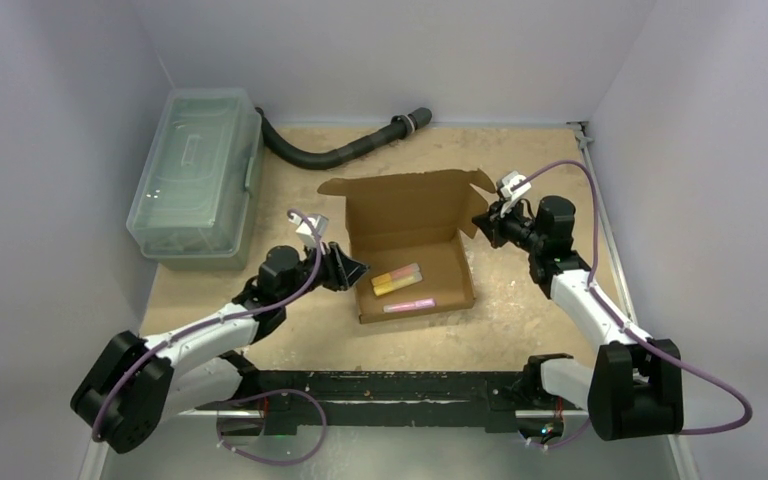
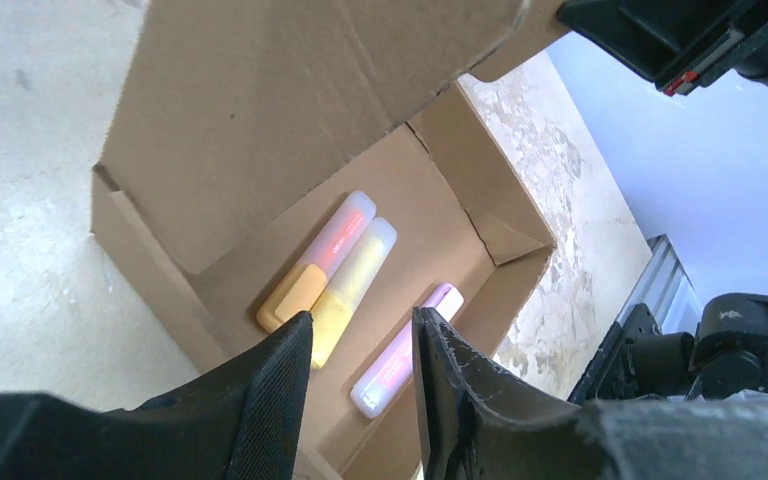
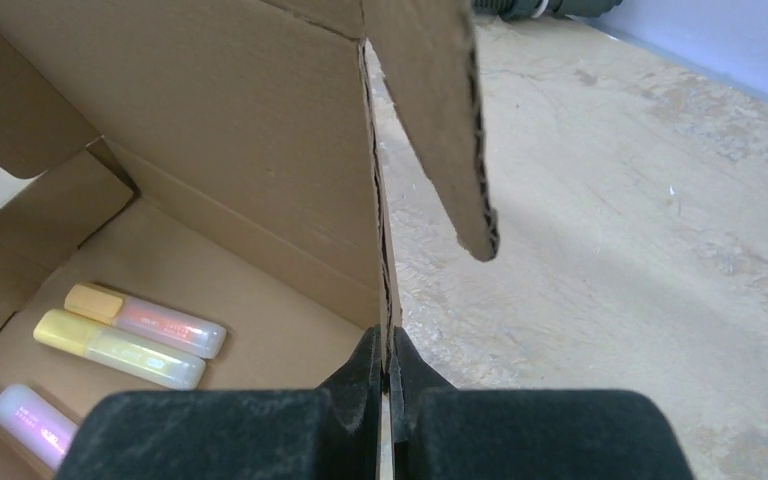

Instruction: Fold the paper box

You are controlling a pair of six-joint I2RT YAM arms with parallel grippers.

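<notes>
Top external: one paper box (image 1: 405, 210); three highlighters (image 1: 398, 279).

Clear lidded bin (image 1: 200, 175) sits beside a black hose (image 1: 345, 152) on table (image 1: 540, 330).

My left arm (image 1: 205, 338) runs forward and inward from its base, forearm low, wrist pointing to the right. The left gripper (image 1: 352, 268) is spread, and in its wrist view the two dark fingers (image 2: 275, 400) stand clearly apart. My right arm (image 1: 582, 300) rises from its base, bends at the elbow, and turns its wrist to the left. The right gripper (image 1: 482, 222) is closed, its fingers (image 3: 360, 372) pressed together on a thin upright edge of the paper box (image 3: 210, 130).
</notes>
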